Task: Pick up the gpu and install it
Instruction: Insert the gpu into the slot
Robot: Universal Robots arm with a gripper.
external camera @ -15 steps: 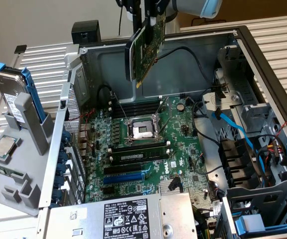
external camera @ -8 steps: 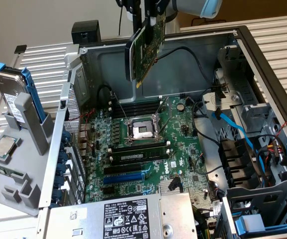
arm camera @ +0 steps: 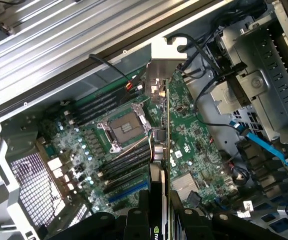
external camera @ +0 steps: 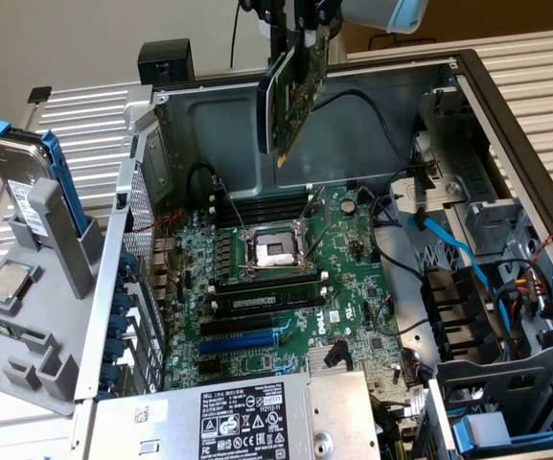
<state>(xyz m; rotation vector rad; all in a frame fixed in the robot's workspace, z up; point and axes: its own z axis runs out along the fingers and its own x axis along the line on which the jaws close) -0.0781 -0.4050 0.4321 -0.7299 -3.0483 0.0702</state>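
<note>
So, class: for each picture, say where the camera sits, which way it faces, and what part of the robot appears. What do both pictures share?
Exterior view: off the arm, above the open computer case, looking down into it at an angle; the tool shows at the top, gripping the gpu above the motherboard.
Wrist view: on the wrist, looking down along the held gpu at the motherboard; the tool's dark fingers flank the card.
Shared: gpu, motherboard, CPU socket.

End effector [external camera: 298,27] high — pointing down; jaws clamped.
</note>
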